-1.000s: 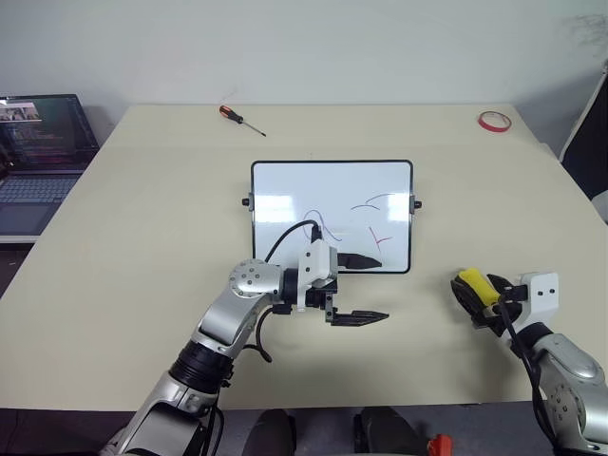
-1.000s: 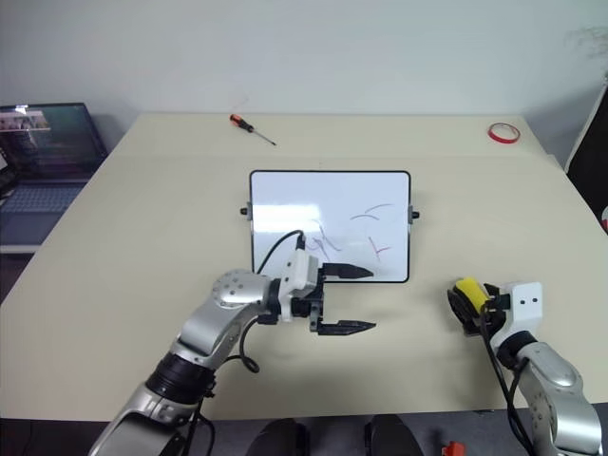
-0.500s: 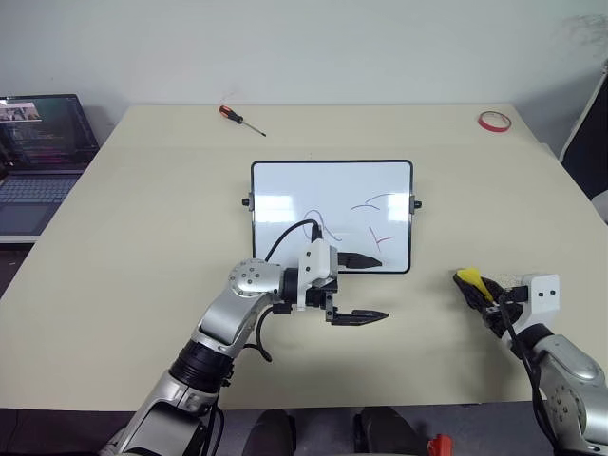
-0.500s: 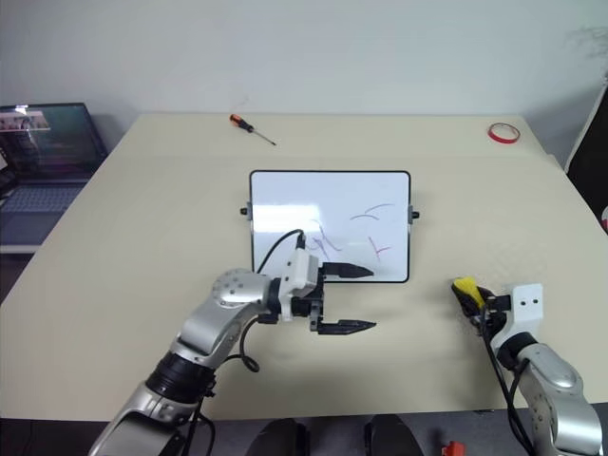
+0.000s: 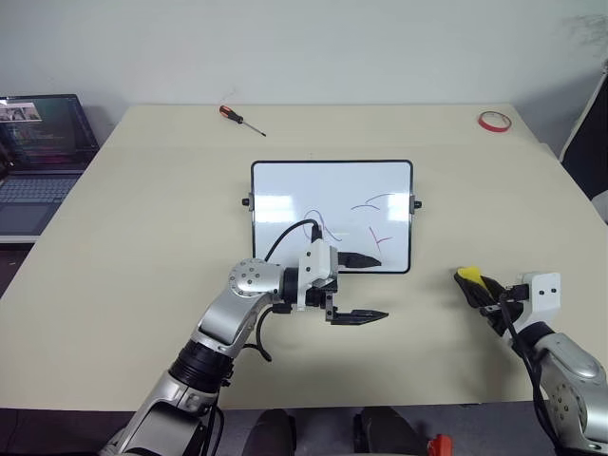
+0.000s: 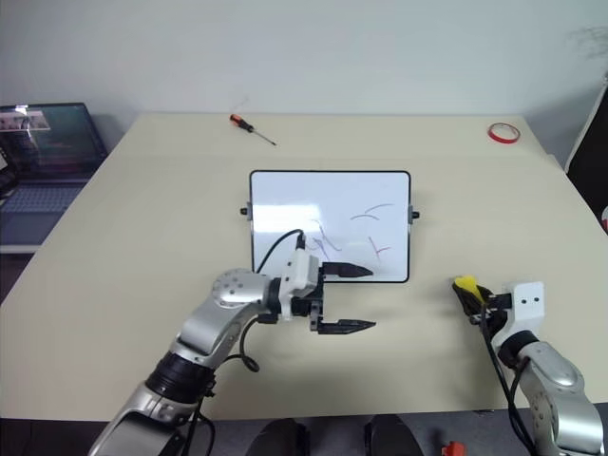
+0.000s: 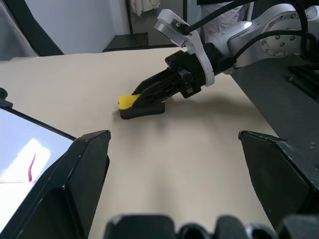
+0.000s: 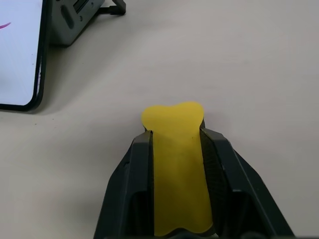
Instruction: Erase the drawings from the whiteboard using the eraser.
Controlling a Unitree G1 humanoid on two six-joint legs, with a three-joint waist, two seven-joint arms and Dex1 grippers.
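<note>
**A:** Right wrist view first: what is the right hand doing?

**B:** The right gripper [image 8: 175, 144] has its two black fingers [image 8: 132, 184] pressed against a small bright yellow rectangular eraser [image 8: 174, 164], squeezing it so that its far end bulges out past the fingertips. In the left eye view, that gripper sits low over the beige table [image 5: 133, 228] at the near right, well apart from the board.

**A:** And the left hand?

**B:** The left gripper [image 5: 365, 288] points to the right, level, with its fingers spread wide. One finger lies over the near edge of the board, the other over bare table nearer the robot. It holds nothing.

**A:** Where is the board?

**B:** A small white glossy whiteboard with a thin black frame [image 5: 332, 216] stands at the middle of the table. The thin marker drawings [image 5: 366, 220], a purple loop and short red and blue strokes, mark its near right part.

**A:** Anything else?

**B:** A red-handled screwdriver [image 5: 241, 120] lies at the far edge, a red tape ring [image 5: 494, 121] at the far right, and an open laptop [image 5: 38, 157] stands off the table's left.
</note>
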